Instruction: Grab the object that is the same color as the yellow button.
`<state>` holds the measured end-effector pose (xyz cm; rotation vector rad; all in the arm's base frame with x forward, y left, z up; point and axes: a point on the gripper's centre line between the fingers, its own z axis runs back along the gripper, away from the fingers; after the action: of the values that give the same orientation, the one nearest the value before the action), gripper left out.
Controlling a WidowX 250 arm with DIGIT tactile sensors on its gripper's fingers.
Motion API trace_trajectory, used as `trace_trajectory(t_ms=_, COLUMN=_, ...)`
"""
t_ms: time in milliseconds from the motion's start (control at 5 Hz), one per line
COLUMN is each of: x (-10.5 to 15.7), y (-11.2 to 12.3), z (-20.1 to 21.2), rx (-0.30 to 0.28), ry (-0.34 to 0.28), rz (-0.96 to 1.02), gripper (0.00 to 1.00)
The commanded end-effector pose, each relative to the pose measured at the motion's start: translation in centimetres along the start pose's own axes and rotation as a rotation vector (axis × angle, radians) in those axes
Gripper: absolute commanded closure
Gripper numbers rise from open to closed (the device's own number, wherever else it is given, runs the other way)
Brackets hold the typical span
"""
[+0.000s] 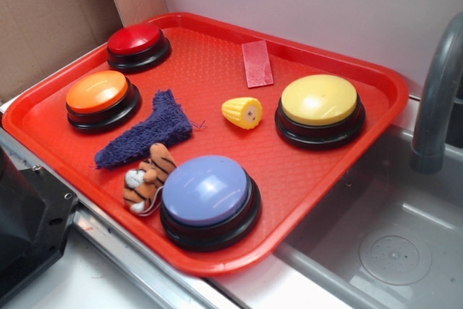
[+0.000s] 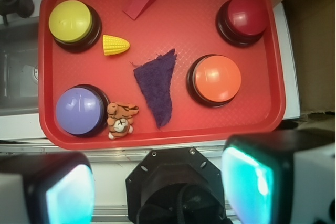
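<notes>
The small yellow corn piece [image 1: 243, 112] lies on the red tray [image 1: 217, 34], just left of the large yellow button [image 1: 320, 106]. In the wrist view the corn [image 2: 115, 45] lies right of the yellow button [image 2: 73, 22], near the tray's far left. My gripper [image 2: 157, 187] is open and empty, high above the robot base, off the tray's near edge. Its two pads [image 2: 71, 195] show teal at the bottom corners. The gripper does not show in the exterior view.
On the tray [image 2: 273, 103] are a red button [image 1: 137, 43], an orange button [image 1: 101, 98], a purple button [image 1: 210, 197], a purple cloth [image 1: 148, 132], a tiger plush [image 1: 147, 179] and a red block [image 1: 257, 63]. A sink and faucet [image 1: 438, 92] lie right.
</notes>
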<state>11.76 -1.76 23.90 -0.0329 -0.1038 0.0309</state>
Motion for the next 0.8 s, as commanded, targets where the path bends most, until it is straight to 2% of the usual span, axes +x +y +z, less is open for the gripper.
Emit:
trace_trajectory(t_ms=0, x=0.0, y=0.0, z=0.0, rx=0.000, ry=0.000, rz=0.000, gripper=0.00)
trace_trajectory(t_ms=200, x=2.1, y=0.5, z=-0.7, rx=0.086, ry=-0.018, rz=-0.260, gripper=0.00)
trace_trajectory(t_ms=400, x=4.6, y=0.5, z=-3.4, rx=0.164, ry=0.114, rz=-0.530, gripper=0.00)
trace_trajectory(t_ms=600, x=6.5, y=-0.3, z=-6.9, rx=0.170, ry=0.117, rz=-0.782, gripper=0.00)
